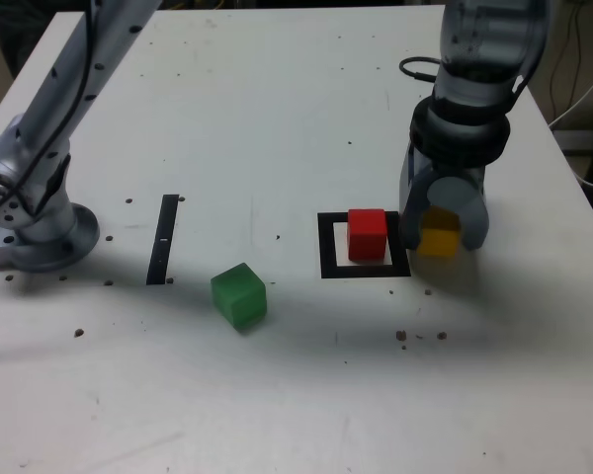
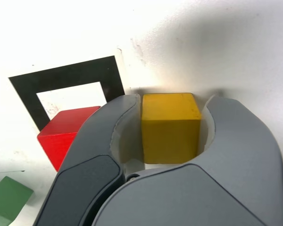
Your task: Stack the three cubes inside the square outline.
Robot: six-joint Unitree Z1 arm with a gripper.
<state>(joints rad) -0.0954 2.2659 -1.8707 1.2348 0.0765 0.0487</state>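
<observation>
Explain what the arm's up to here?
The gripper has its fingers around the yellow cube, just outside the black square outline. The solid red cube sits inside that outline. The solid green cube lies apart on the white table. Nothing is stacked yet.

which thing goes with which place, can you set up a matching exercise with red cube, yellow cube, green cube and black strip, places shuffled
Things
1. red cube
2. yellow cube
3. green cube
4. black strip

Places
A. between the fingers of the gripper
B. leftmost of the four in the exterior view
C. inside the square outline
D. between the strip and the outline in the exterior view, nearer its bottom edge

Pairs
1-C, 2-A, 3-D, 4-B
</observation>
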